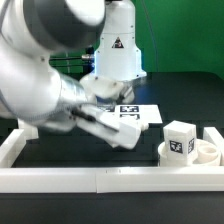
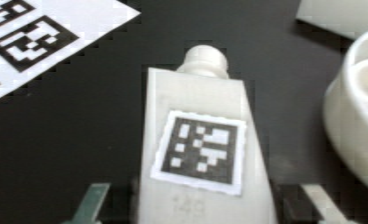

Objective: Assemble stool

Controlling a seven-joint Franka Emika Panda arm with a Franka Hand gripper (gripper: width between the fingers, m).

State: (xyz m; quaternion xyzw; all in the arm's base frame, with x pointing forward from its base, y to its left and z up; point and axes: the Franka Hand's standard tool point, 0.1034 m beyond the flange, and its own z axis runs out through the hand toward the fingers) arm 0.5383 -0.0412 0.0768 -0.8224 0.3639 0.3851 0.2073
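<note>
Wrist view: leg (image 2: 202,130) is seen lengthwise between the fingers (image 2: 97,200), jaws closed on its two sides behind the tag, away from the peg (image 2: 202,58). So the gripper (image 2: 202,208) is taken as holding it – K
Agreed. Whether it is lifted off the table (image 2: 92,140) cannot be told, and the part of the leg behind the fingers is cut off – M
Risk to be flagged: if the grip is off-centre, the free peg end may droop or twist between the fingers once weight is taken. Smooth plastic is expected to slip easily – K
Second risk: seat disc (image 2: 362,95) is lying near, off to one side of the peg end. It could be knocked out of place by a swing during the lift – M
Marker board (image 2: 30,45) is close on the other side. Its edge could be caught if the leg is dragged, not lifted – K
Exterior view: second leg (image 1: 180,140) is stood upright on the disc, inside its raised rim, both packed into the corner of the border rail (image 1: 100,178). Access to the disc is narrowed by that leg and the rail, so an approach from above is advised – M
</note>
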